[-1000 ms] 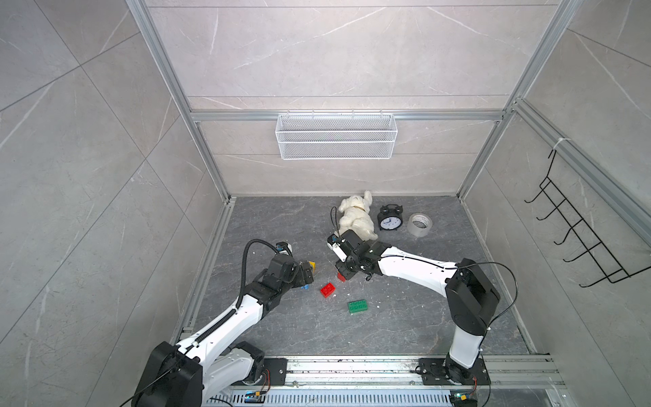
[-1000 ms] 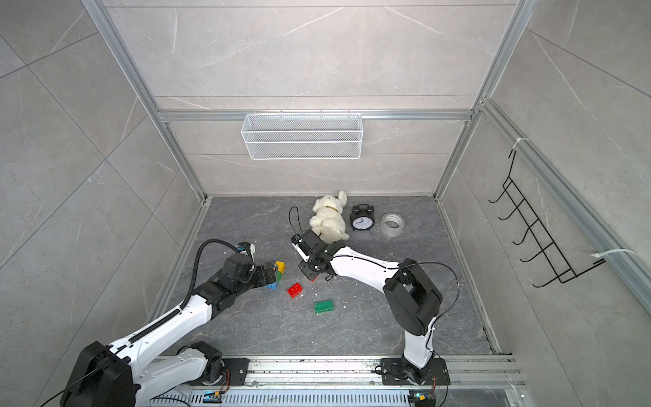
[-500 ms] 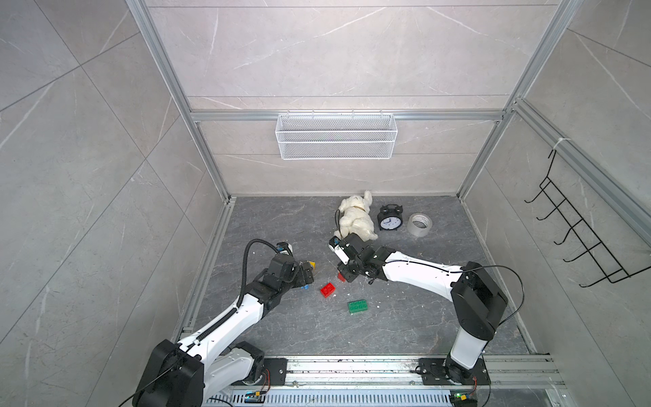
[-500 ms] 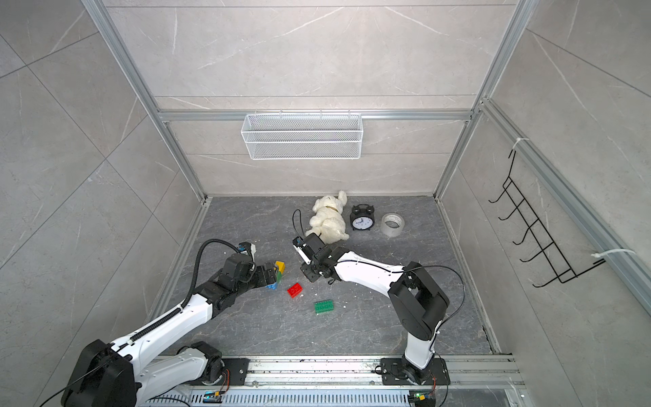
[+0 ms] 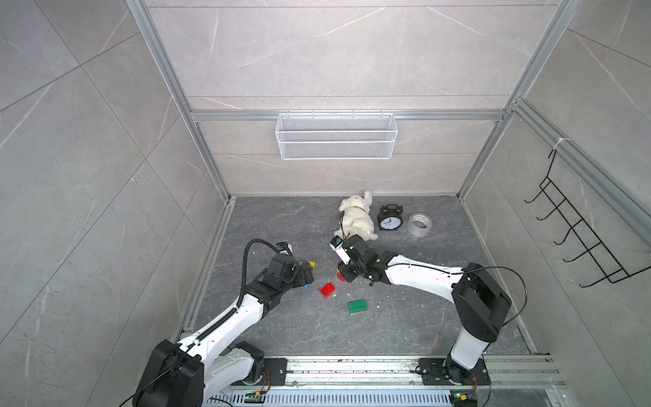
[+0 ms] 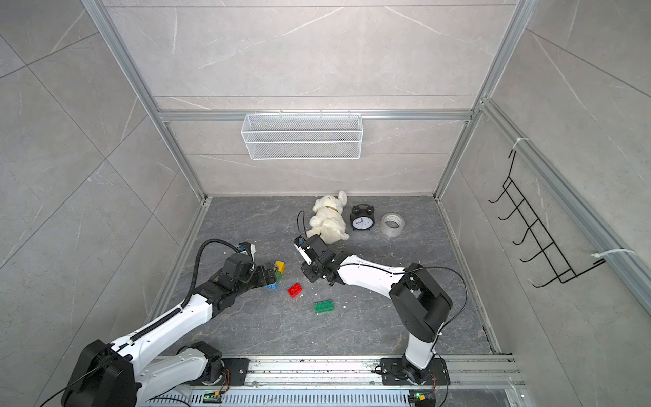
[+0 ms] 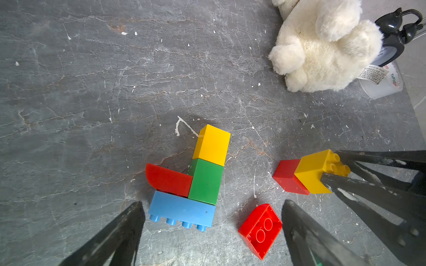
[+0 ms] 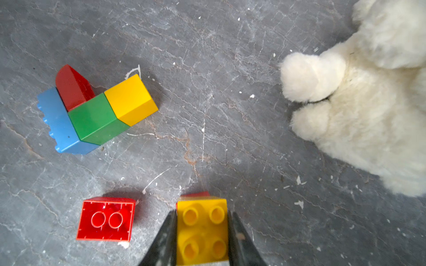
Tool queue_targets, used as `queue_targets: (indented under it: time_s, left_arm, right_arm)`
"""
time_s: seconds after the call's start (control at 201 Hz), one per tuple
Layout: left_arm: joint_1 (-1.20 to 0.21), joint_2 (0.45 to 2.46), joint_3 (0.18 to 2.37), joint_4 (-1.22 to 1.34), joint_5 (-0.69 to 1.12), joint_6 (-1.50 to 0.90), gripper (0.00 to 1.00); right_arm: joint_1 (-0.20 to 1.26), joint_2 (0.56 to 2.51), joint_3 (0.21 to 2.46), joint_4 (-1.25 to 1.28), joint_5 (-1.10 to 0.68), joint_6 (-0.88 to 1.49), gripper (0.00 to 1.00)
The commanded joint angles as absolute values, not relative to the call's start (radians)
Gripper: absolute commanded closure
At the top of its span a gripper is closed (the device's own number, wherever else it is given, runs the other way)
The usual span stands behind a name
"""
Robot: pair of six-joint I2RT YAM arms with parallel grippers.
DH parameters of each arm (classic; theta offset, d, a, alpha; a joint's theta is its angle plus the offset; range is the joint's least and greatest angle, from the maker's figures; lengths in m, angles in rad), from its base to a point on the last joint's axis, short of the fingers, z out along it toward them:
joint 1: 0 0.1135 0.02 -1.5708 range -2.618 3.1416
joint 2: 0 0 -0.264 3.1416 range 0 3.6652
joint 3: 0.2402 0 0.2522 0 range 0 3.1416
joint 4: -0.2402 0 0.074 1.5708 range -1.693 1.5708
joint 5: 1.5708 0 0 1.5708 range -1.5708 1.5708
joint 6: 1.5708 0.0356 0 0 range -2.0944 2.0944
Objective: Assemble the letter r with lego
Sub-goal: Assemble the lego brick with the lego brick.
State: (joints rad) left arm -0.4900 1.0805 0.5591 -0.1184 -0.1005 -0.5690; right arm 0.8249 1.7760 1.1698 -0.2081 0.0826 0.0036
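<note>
A joined lego piece [image 7: 198, 179] of blue, red, green and yellow bricks lies flat on the grey floor, also in the right wrist view [image 8: 92, 115] and a top view [image 6: 276, 276]. My left gripper [image 7: 213, 206] is open just short of it, its jaws wide around the blue end and a loose upside-down red brick [image 7: 260, 230]. My right gripper [image 8: 202, 214] is shut on a yellow brick [image 8: 201, 230] that sits on a red brick [image 8: 194, 195], low over the floor. A green brick [image 5: 358, 306] lies alone nearer the front.
A white plush toy [image 5: 355, 218], a black alarm clock [image 5: 389, 220] and a tape roll [image 5: 419, 223] stand at the back of the floor. A wire basket [image 5: 336, 141] hangs on the back wall and a hook rack [image 5: 577, 232] on the right wall.
The right arm's elbow has shifted slightly toward the front right, with its gripper still shut on the yellow brick at about the same spot. The left arm has not moved.
</note>
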Motion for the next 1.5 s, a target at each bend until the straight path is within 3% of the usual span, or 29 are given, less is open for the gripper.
queue_targets:
  time_s: [0.0, 0.557, 1.09, 1.498]
  left_arm:
    - [-0.486, 1.074, 0.594, -0.101, -0.092, -0.576, 0.04]
    - [-0.483, 1.092, 0.592, -0.098, -0.087, -0.578, 0.04]
    - [-0.482, 1.106, 0.592, -0.098, -0.085, -0.584, 0.04]
    - [-0.482, 1.137, 0.605, -0.099, -0.079, -0.584, 0.04]
  right_arm:
    - [0.836, 1.813, 1.13, -0.302, 0.004, 0.024, 0.74]
    - [0.836, 1.643, 1.032, -0.198, 0.001, 0.018, 0.74]
    - [0.835, 1.644, 0.978, -0.17, -0.101, -0.121, 0.74]
    - [0.843, 1.68, 1.012, -0.327, -0.074, -0.22, 0.74]
